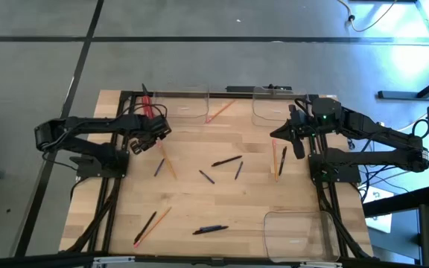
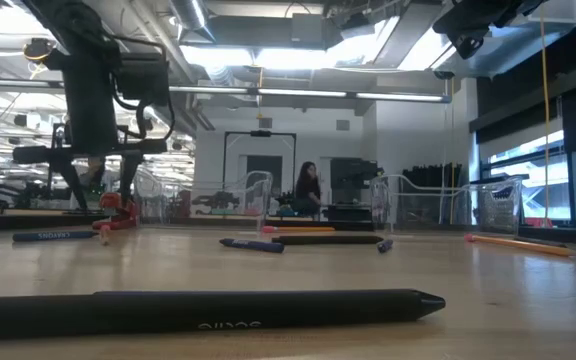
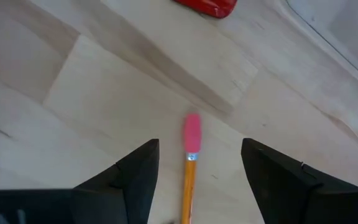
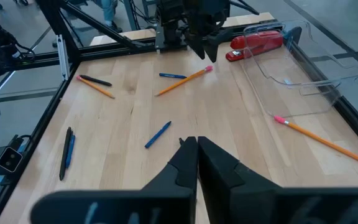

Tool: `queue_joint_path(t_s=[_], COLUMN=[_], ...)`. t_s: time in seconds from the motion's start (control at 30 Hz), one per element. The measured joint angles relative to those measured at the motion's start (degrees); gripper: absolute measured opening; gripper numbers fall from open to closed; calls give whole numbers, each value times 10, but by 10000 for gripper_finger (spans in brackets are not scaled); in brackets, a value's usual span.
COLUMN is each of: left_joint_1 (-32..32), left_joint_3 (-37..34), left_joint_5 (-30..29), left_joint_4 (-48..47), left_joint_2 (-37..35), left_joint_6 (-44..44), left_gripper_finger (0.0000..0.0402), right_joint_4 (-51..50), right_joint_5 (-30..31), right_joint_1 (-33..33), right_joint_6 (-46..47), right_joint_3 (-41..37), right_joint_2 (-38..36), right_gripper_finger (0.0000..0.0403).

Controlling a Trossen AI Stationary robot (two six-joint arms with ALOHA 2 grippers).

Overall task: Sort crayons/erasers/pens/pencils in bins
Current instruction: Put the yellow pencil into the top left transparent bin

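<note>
An orange pencil (image 3: 189,183) with a pink eraser end (image 3: 192,132) lies flat on the wooden table (image 1: 222,201). My left gripper (image 3: 194,171) points down over it, open, one finger on each side of the pencil just behind the eraser, touching nothing. The right wrist view shows the same gripper (image 4: 204,46) over that pencil (image 4: 182,81). My right gripper (image 4: 196,149) hangs shut and empty above the table's right side (image 1: 296,145). Two clear bins (image 1: 181,104) (image 1: 274,106) stand at the far edge and one (image 1: 300,231) at the near right.
A red bar-like object (image 4: 257,45) lies beside the far left bin. Pens (image 1: 226,161) (image 1: 211,229) and more pencils (image 1: 220,112) (image 1: 275,160) are scattered over the table. A black pen (image 2: 208,310) lies close to the low camera. A person sits in the room beyond.
</note>
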Motion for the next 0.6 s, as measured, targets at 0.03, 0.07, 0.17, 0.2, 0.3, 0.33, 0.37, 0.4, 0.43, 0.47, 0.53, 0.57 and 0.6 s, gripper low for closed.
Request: queue_joint_path(t_s=[0.03,0.07,0.17,0.2,0.3,0.33,0.37,0.4,0.43,0.47,0.53,0.57,0.6], left_joint_1=[0,0,0,0,0,0,0,0,0,0,3,5,7], left_joint_3=[0,0,0,0,0,0,0,0,0,0,0,0,0], left_joint_5=[0,0,6,12,24,25,25,26,26,26,28,30,33], left_joint_4=[6,10,13,14,14,16,18,19,19,19,19,19,19], left_joint_2=[3,5,24,30,50,55,60,65,69,74,82,85,88], left_joint_6=[0,1,3,7,9,8,8,8,6,2,-8,-8,-8], left_gripper_finger=[221,220,221,223,224,223,222,221,220,220,222,223,223], right_joint_4=[0,0,0,0,0,0,0,0,0,0,0,0,0], right_joint_5=[0,0,0,0,0,0,0,0,0,0,0,0,0], right_joint_1=[0,0,0,0,0,0,0,0,0,0,0,0,0], right_joint_6=[0,0,0,0,0,0,0,0,0,0,0,0,0], right_joint_3=[0,0,0,0,0,0,0,0,0,0,0,0,0], right_joint_2=[0,0,0,0,0,0,0,0,0,0,0,0,0], right_gripper_finger=[15,15,15,15,15,15,15,15,15,15,15,15,15])
